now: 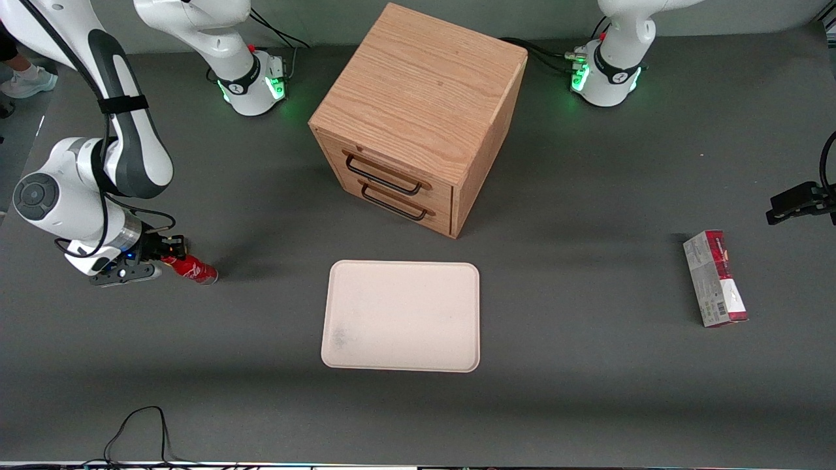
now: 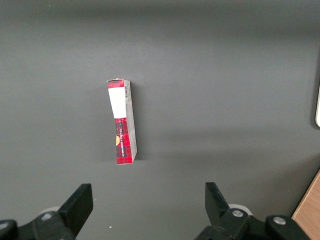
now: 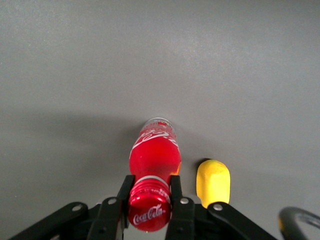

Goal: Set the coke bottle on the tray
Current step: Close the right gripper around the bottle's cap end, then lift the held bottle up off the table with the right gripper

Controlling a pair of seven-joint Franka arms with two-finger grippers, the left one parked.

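Observation:
The coke bottle is a small red bottle with a red cap, white script and a silvery base. It stands upright at the working arm's end of the table. My gripper is shut on its neck, just under the cap, one black finger on each side. The tray is a flat cream rectangle with rounded corners, lying in front of the cabinet, well away from the bottle toward the table's middle. Nothing lies on the tray.
An oak two-drawer cabinet stands farther from the front camera than the tray. A red-and-grey carton lies toward the parked arm's end. A small yellow lump sits on the table beside the bottle.

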